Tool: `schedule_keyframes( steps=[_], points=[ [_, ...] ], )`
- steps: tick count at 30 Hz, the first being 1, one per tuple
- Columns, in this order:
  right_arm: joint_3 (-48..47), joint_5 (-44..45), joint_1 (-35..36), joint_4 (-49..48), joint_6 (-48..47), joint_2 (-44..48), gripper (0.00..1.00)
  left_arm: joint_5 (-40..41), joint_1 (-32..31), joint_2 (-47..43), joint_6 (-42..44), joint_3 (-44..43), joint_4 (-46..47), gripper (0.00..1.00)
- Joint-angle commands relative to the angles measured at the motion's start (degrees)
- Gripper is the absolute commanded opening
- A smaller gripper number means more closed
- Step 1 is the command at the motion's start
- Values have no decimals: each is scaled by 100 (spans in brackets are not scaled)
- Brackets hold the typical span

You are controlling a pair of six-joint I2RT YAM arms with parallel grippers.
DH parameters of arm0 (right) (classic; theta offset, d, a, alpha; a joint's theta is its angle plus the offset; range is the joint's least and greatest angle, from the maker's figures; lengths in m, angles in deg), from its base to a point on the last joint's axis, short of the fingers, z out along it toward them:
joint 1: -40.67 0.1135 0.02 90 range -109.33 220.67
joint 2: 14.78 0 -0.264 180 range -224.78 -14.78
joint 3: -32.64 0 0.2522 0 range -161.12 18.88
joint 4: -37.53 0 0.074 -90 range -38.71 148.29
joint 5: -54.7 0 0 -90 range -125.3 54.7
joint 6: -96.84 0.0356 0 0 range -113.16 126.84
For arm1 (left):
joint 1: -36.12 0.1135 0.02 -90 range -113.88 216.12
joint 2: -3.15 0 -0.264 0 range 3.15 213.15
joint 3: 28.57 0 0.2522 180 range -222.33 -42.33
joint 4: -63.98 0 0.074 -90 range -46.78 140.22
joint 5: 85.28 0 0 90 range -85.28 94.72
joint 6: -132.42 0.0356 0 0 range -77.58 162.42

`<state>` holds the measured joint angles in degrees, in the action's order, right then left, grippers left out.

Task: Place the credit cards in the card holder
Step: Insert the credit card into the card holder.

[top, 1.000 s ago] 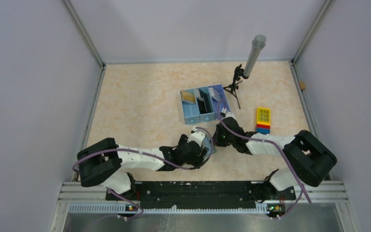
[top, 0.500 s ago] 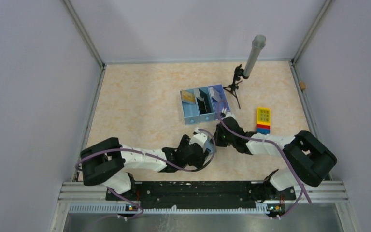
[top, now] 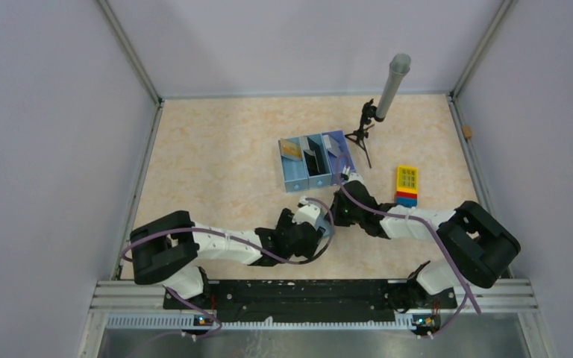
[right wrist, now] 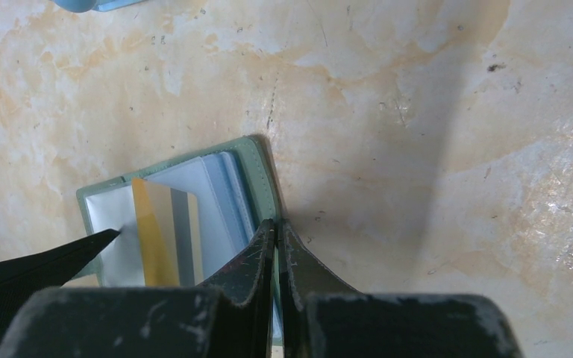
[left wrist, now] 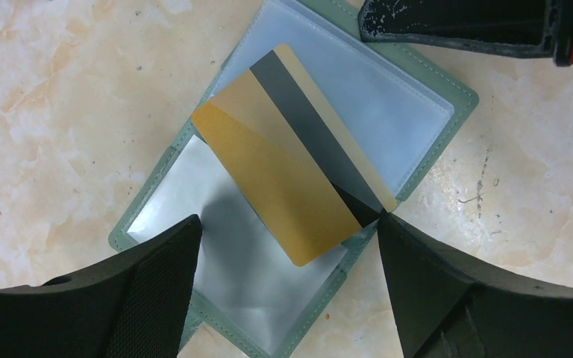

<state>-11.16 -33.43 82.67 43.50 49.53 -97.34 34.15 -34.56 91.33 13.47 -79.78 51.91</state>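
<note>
Card insertion is in hand: the card holder (left wrist: 410,112) lies open on the desk (left wrist: 60,89), gold card (left wrist: 291,190) slanted across it, left pincer (left wrist: 287,224) spread wide astride it, right pincer (right wrist: 276,224) closed at its edge; next, the card likely needs sliding into a pocket.

Blue tray (top: 296,183) at centre of table (top: 216,156). Tripod (top: 359,136) bearing grey tube (top: 392,86), upper right. Yellow block (top: 406,179), right.
</note>
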Motion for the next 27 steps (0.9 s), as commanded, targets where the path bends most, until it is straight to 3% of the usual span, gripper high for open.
schedule_keyframes(
  steps=[1, 8, 20, 27],
  points=[
    [148, 28, 89, 261, 3, -21, 0, 316, 19, 14, -442, -97, 169, 86],
    [162, 36, 92, 278, 3, -23, 0, 169, 23, 100, -918, -173, 210, 85],
    [157, 7, 89, 277, 2, -14, 0, -471, 53, -551, -1340, 182, 285, 90],
    [161, 6, 89, 286, 2, 3, 0, -884, 203, -616, -1893, -12, -392, 90]
  ],
)
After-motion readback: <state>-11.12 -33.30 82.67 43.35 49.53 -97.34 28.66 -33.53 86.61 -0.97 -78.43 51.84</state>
